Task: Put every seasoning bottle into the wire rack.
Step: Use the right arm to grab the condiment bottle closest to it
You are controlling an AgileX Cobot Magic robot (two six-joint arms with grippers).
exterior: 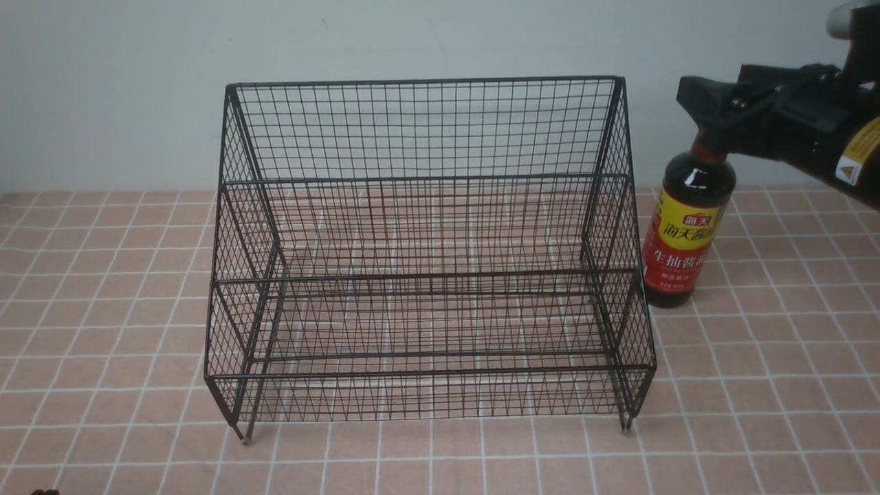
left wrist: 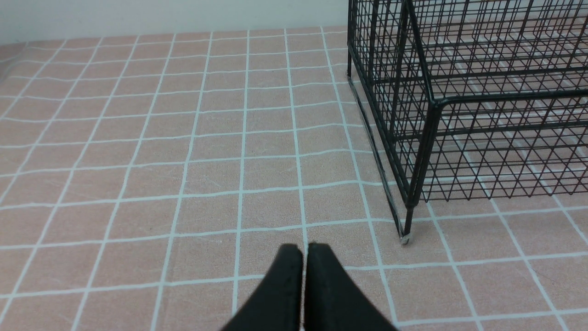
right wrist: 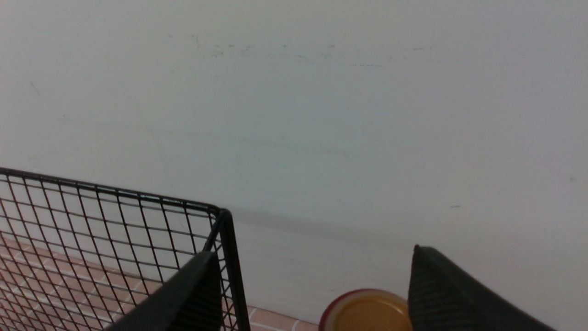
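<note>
Dark yellow-label sauce bottle [exterior: 687, 234] upright by black wire rack [exterior: 426, 180]; right tool [right wrist: 312, 257] spread around cap [right wrist: 367, 315], left tool [left wrist: 303, 250] pressed together.

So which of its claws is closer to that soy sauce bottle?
The right. Its right gripper, jaws open, is right at the seasoning bottle's cap; the left gripper, shut, sits low by the wire rack's opposite, left side.
</note>
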